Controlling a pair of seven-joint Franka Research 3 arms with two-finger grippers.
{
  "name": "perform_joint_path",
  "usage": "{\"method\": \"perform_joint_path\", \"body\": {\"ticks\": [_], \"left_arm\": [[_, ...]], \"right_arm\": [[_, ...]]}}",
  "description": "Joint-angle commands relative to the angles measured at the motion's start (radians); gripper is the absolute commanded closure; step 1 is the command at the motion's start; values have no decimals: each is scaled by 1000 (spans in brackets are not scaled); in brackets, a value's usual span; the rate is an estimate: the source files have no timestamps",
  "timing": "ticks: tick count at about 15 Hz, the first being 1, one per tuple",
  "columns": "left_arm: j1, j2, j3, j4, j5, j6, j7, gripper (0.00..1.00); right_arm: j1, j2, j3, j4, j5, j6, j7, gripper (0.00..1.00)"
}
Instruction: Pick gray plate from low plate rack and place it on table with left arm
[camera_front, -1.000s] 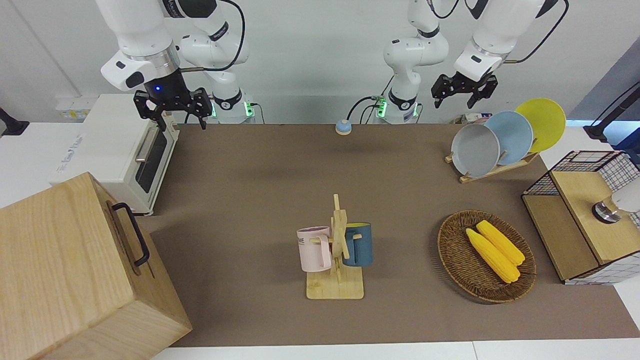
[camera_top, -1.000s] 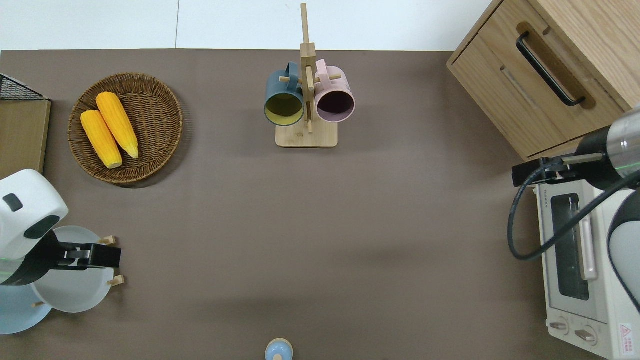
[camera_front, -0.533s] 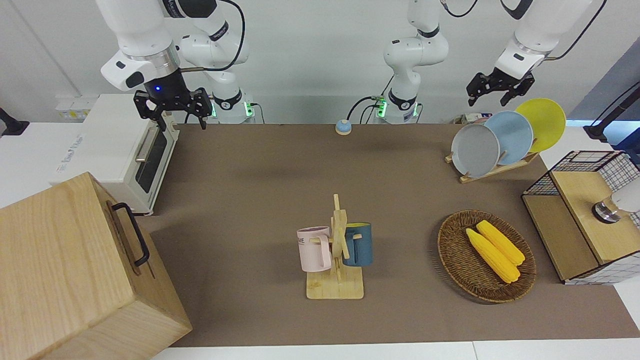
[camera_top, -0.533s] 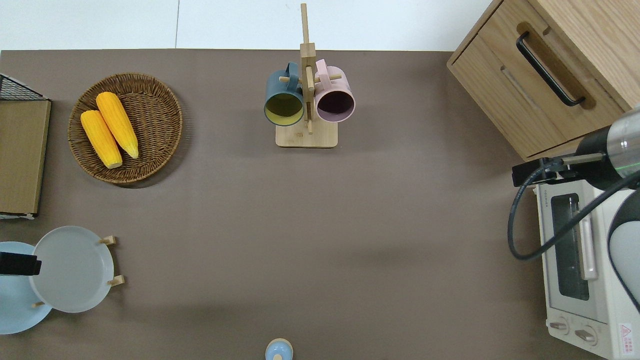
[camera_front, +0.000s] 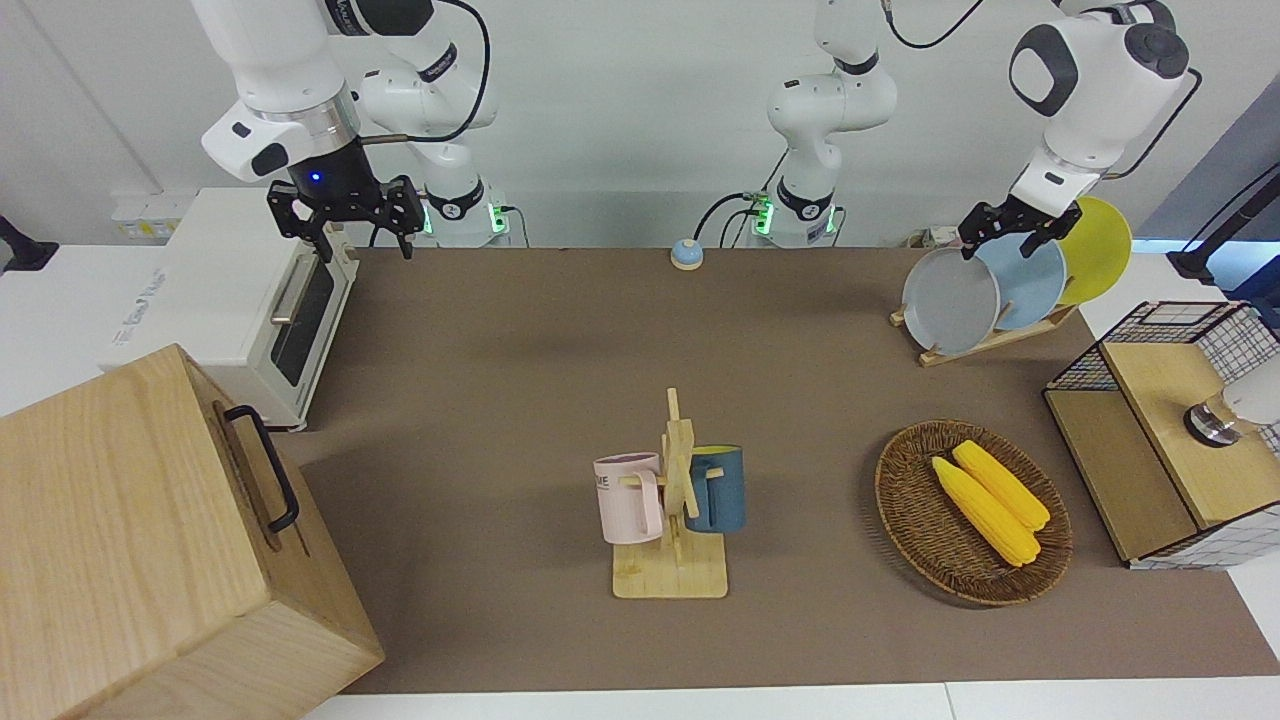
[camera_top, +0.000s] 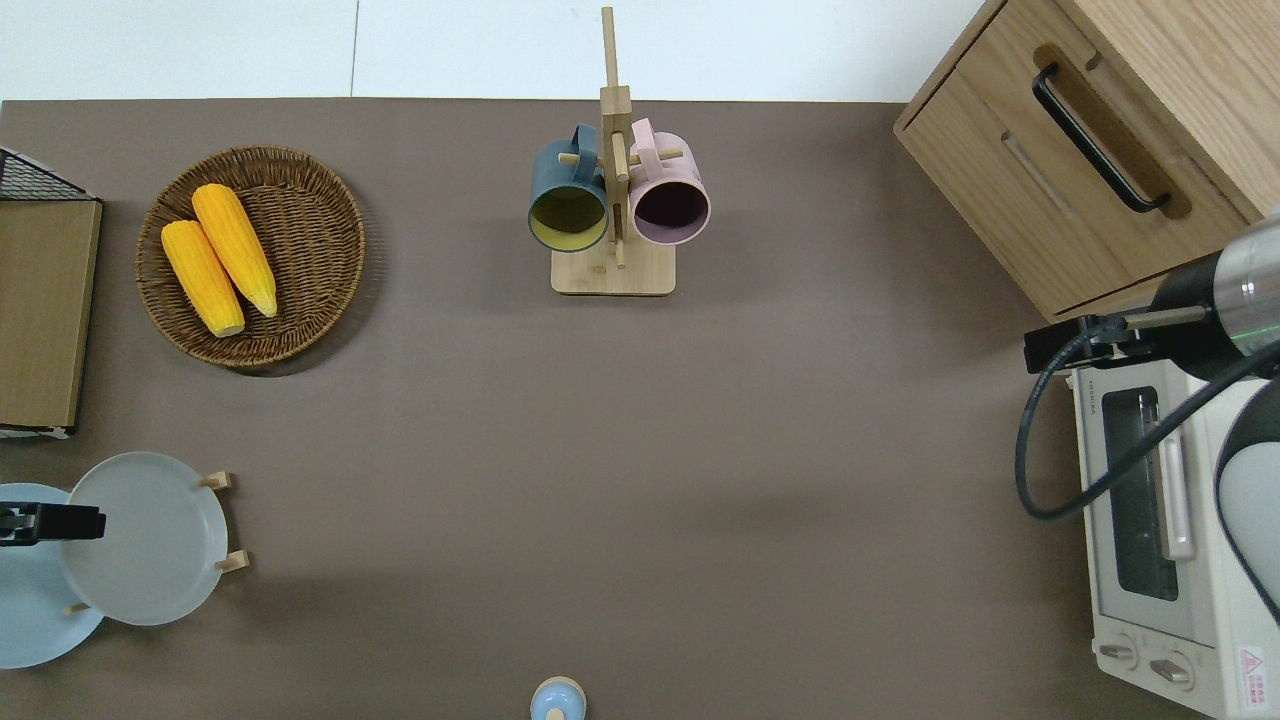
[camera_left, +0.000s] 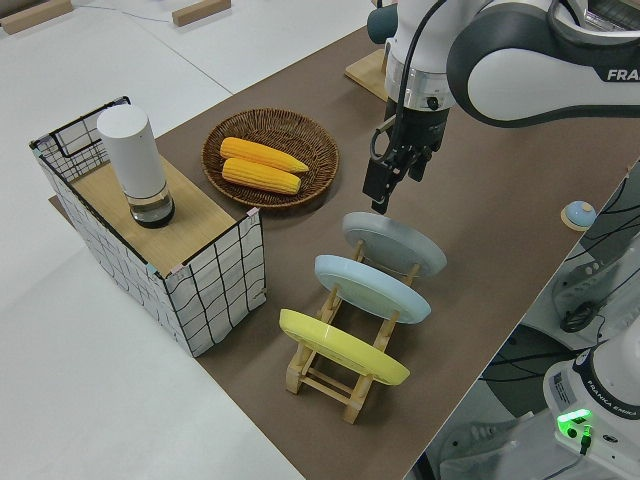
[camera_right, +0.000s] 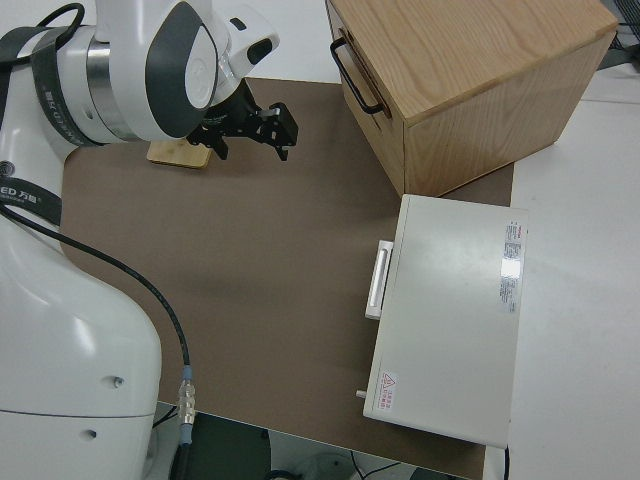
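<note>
The gray plate (camera_front: 948, 302) (camera_top: 150, 548) (camera_left: 398, 243) leans in the slot of the low plate rack (camera_front: 985, 343) (camera_left: 330, 375) farthest from the table's end, at the left arm's end of the table (camera_front: 560, 360). My left gripper (camera_front: 1003, 242) (camera_top: 50, 523) (camera_left: 378, 200) hangs open just above the gray plate's upper rim, fingers pointing down and holding nothing. I cannot tell whether a finger touches the rim. The right arm is parked, its gripper (camera_front: 345, 222) (camera_right: 252, 128) open and empty.
A light blue plate (camera_front: 1030, 285) and a yellow plate (camera_front: 1100, 245) stand in the same rack. A wicker basket (camera_top: 300, 300) with two corn cobs, a wire-sided box (camera_front: 1160, 440), a mug stand (camera_front: 672, 500), a toaster oven (camera_front: 250, 300) and a wooden cabinet (camera_front: 130, 540) ring the table.
The left gripper swung out toward the table's end, then came down to the gray plate's upper rim. The right arm has not moved.
</note>
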Motion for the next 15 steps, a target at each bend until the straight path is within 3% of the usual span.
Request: {"method": "perform_joint_path", "body": {"ticks": [1, 15], "left_arm": [[7, -18, -2, -87, 15, 80, 10, 9], [13, 9, 0, -169, 35, 223, 12, 15]], "right_arm": [[-22, 9, 20, 21, -3, -16, 13, 17], [-22, 9, 20, 20, -3, -16, 13, 17]]}}
